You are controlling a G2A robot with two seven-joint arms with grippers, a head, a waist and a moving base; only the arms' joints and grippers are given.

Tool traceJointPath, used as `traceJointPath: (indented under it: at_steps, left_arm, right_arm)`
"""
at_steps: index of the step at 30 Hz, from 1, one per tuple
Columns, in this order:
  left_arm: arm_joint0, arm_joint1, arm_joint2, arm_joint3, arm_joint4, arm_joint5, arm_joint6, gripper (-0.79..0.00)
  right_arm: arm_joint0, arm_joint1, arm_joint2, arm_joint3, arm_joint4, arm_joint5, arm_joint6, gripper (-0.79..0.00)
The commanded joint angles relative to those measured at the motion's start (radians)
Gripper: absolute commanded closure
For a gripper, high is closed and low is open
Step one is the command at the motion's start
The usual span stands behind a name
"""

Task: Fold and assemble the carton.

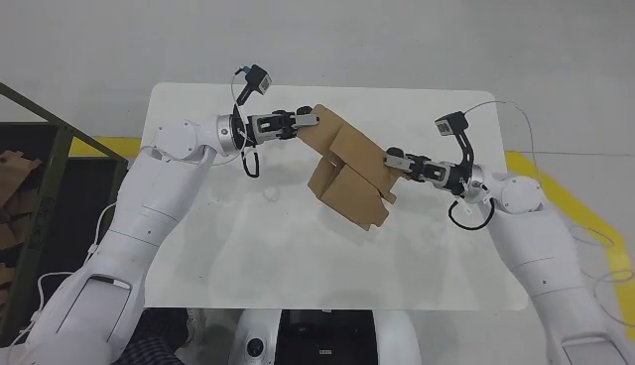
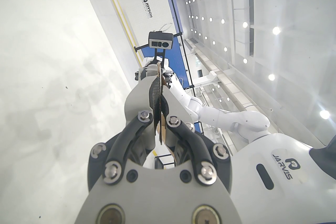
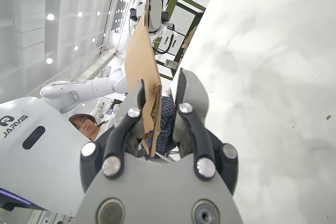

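A brown cardboard carton (image 1: 347, 167), partly unfolded, is held above the middle of the white table (image 1: 248, 266), with its flaps hanging toward the near side. My left gripper (image 1: 308, 119) is shut on the carton's far-left corner. In the left wrist view the carton (image 2: 158, 83) shows edge-on, clamped in the left gripper (image 2: 157, 89). My right gripper (image 1: 393, 160) is at the carton's right edge. In the right wrist view the right gripper (image 3: 161, 80) stands open. A carton (image 3: 141, 62) flap lies against one finger (image 3: 135, 99), and a gap separates it from the other finger (image 3: 189, 93).
A green-framed rack (image 1: 25, 182) holding flat cardboard stands off the table's left side. Yellow floor tape (image 1: 119, 145) shows to the left and right of the table. The white tabletop spreads out around the carton on all sides.
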Motion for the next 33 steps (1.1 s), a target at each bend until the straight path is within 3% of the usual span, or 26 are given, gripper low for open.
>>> traceJointPath:
  at_steps: [1, 4, 5, 6, 7, 20, 25, 33]
  left_arm:
    - [0.0, 0.0, 0.0, 0.0, 0.0, 0.0, 0.0, 0.0]
    - [0.0, 0.0, 0.0, 0.0, 0.0, 0.0, 0.0, 0.0]
    - [0.0, 0.0, 0.0, 0.0, 0.0, 0.0, 0.0, -0.24]
    - [0.0, 0.0, 0.0, 0.0, 0.0, 0.0, 0.0, -0.674]
    - [0.0, 0.0, 0.0, 0.0, 0.0, 0.0, 0.0, -0.785]
    - [0.0, 0.0, 0.0, 0.0, 0.0, 0.0, 0.0, -0.785]
    - [0.0, 0.0, 0.0, 0.0, 0.0, 0.0, 0.0, -0.785]
    - [0.0, 0.0, 0.0, 0.0, 0.0, 0.0, 0.0, -0.785]
  right_arm:
    - [0.001, 0.001, -0.007, -0.008, 0.004, 0.005, 0.004, 0.0]
    - [0.0, 0.005, -0.015, -0.017, 0.011, 0.012, 0.011, 0.0]
    - [0.001, 0.006, -0.017, -0.019, 0.014, 0.014, 0.014, 0.0]
    - [0.0, 0.007, -0.02, -0.022, 0.021, 0.016, 0.015, 0.0]
    - [-0.002, 0.008, -0.023, -0.026, 0.031, 0.018, 0.017, 0.0]
    - [-0.01, 0.025, 0.004, 0.022, 0.124, 0.033, 0.024, 0.0]
    - [-0.026, 0.026, 0.037, 0.021, 0.052, 0.025, -0.14, 0.0]
    - [-0.12, 0.03, 0.073, -0.185, -0.076, 0.238, -0.452, 0.0]
